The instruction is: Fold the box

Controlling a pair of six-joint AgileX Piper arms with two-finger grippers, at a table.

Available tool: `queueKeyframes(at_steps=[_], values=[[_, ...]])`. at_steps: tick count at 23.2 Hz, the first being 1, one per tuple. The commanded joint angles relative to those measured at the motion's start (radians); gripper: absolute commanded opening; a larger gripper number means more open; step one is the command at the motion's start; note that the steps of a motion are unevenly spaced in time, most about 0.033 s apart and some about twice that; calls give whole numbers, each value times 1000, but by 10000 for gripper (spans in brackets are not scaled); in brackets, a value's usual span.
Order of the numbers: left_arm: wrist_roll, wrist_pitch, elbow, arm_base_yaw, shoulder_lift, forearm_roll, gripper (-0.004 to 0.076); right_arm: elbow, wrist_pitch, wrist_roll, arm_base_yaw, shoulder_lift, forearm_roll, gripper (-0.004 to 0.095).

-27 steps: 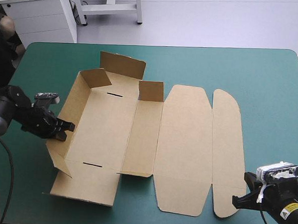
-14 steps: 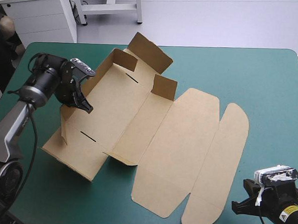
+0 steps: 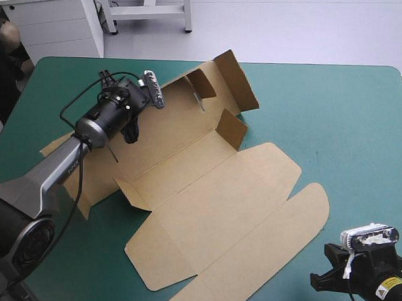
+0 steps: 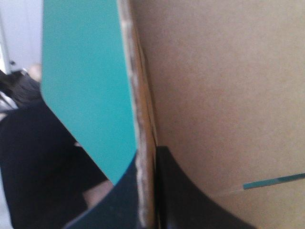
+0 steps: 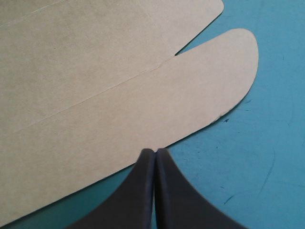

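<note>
The brown box [image 3: 212,191] lies slantwise across the teal-green table as a mostly flat sheet. Its short walls stand raised at the far-left end, and its rounded lid flap [image 3: 277,242] points to the front right. My left gripper [image 3: 129,130] is shut on the upright edge of the long left wall. In the left wrist view that board edge [image 4: 143,119] runs between the black fingers [image 4: 190,200]. My right gripper [image 3: 319,279] sits low at the front right, shut and empty. Its tip [image 5: 155,151] rests just off the rounded flap [image 5: 143,95].
An outer flap of the box [image 3: 56,146] sticks out under my left arm toward the table's left edge. Bare teal-green cover [image 3: 351,118] stretches along the right side and the far right corner.
My left gripper has swung from the left side toward the far edge with the wall in its grip. The whole sheet turned, its lid end sweeping toward the front. The right arm hardly moved.
</note>
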Motion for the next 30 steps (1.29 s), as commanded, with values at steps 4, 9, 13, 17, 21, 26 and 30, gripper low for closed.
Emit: queueKeyframes(at_steps=[4, 9, 13, 17, 21, 26, 30], values=[[1, -132, -34, -153, -47, 132, -10, -24, -61, -14, -6, 7, 18, -20], [-17, -159, -34, -252, -51, 144, -10, -24, -61, -14, -6, 7, 20, -20], [-40, -203, -29, -327, -75, 196, -10, -24, -61, -14, -6, 7, 22, -20], [-86, -237, 79, -382, -124, 284, -10, -24, -65, -14, -6, 7, 53, -20], [-311, -319, 357, -455, -230, 621, -10, -24, -73, -17, -6, 7, 53, -20], [-576, -330, 575, -493, -303, 976, -10, -24, -75, -17, -6, 7, 55, -19], [-576, -370, 585, -489, -283, 1009, -10, -24, -77, -17, -6, 7, 57, -19]])
